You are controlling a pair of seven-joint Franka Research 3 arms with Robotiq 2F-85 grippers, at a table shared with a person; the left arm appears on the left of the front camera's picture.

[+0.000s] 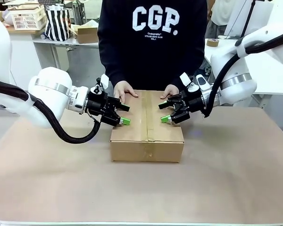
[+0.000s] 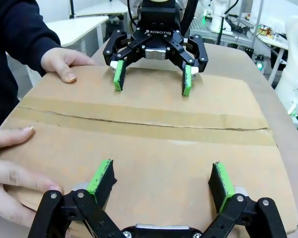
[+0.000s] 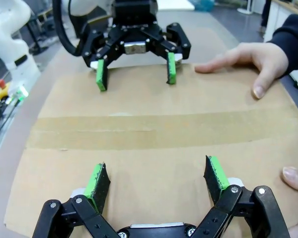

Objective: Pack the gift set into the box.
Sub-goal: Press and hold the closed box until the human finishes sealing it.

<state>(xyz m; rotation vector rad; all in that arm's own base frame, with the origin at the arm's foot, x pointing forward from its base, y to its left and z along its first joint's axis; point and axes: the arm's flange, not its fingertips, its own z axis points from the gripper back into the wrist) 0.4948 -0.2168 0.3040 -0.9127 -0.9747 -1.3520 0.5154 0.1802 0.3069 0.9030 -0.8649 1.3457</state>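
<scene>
Left pincer (image 1: 124, 114) is standing wide open and empty, pads pointing toward 3 o'clock. Right pincer (image 1: 163, 112) is mirroring it, wide and empty, pointing toward 9 o'clock. Both are hanging low over the box (image 1: 146, 136); contact cannot be told. The box is sitting on the worktop (image 1: 236, 160) with its flaps shut, its tape seam (image 1: 146, 117) running 12 to 6 between the pincers. A person's hand (image 1: 124, 89) and a second hand (image 1: 170, 90) are resting at its 12 o'clock edge.

Judgement: the flaps are being held down. Press evenly either side of the seam, keeping clear of the person's fingers.
</scene>
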